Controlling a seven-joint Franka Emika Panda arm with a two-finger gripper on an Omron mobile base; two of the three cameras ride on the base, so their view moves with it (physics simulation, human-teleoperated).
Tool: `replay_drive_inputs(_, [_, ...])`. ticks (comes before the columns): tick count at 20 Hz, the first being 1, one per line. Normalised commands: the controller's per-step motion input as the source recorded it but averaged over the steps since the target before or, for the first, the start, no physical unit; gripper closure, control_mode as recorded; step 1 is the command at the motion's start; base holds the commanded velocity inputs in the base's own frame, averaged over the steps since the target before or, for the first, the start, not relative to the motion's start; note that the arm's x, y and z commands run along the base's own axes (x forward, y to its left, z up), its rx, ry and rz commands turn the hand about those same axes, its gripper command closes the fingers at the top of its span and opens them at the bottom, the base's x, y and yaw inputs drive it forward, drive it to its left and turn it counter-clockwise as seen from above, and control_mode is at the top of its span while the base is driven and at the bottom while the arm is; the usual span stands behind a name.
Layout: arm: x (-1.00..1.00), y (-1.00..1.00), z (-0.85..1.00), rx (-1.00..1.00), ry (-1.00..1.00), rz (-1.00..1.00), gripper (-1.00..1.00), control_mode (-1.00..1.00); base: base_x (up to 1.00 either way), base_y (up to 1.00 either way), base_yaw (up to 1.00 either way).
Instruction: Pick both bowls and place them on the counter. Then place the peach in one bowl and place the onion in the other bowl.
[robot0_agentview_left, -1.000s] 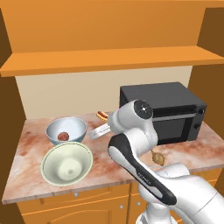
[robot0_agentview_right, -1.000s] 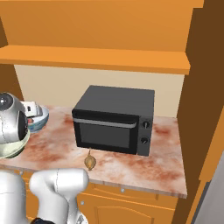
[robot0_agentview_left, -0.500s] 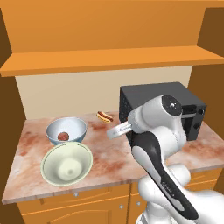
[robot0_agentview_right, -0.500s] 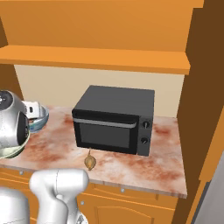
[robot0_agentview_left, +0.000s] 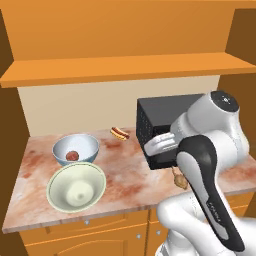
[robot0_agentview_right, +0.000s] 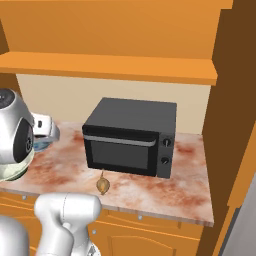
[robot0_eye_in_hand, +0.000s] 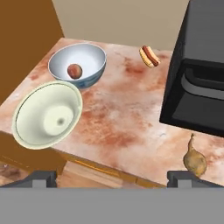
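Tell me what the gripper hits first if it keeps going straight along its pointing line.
Likely the bare counter between the cream bowl and the onion. The open gripper holds nothing; depth is hard to judge.

Marbled stone counter (robot0_eye_in_hand: 127, 118), seemingly glossy

The counter (robot0_eye_in_hand: 118, 118) is a red-brown and cream stone top. On it are set a white and blue bowl (robot0_eye_in_hand: 78, 65), a cream bowl (robot0_eye_in_hand: 47, 114), a hot dog (robot0_eye_in_hand: 149, 56), a black microwave (robot0_agentview_right: 131, 136) and an onion (robot0_eye_in_hand: 194, 159).
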Motion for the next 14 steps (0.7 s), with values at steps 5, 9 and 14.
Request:
replay_drive_inputs(5, [-0.44, -0.54, -0.04, -0.09, 0.07, 0.0, -1.0, -1.0, 0.0, 0.0, 0.0])
replay_drive_inputs(9, [-0.35, -0.58, -0.19, -0.05, 0.0, 0.0, -1.0, -1.0, 0.0, 0.0, 0.0])
replay_drive_inputs(14, [-0.11, -0.52, -0.34, -0.08, 0.0, -0.01, -1.0, -1.0, 0.0, 0.0, 0.0])
